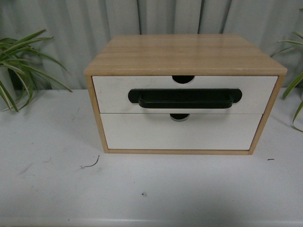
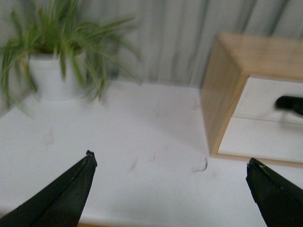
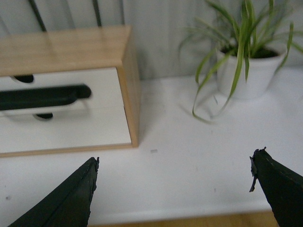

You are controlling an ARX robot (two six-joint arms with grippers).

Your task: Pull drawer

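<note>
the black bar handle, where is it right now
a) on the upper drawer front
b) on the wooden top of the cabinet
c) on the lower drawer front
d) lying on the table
A: the black bar handle runs across the upper drawer front, while the lower drawer front beneath it is plain white with no handle.
</note>
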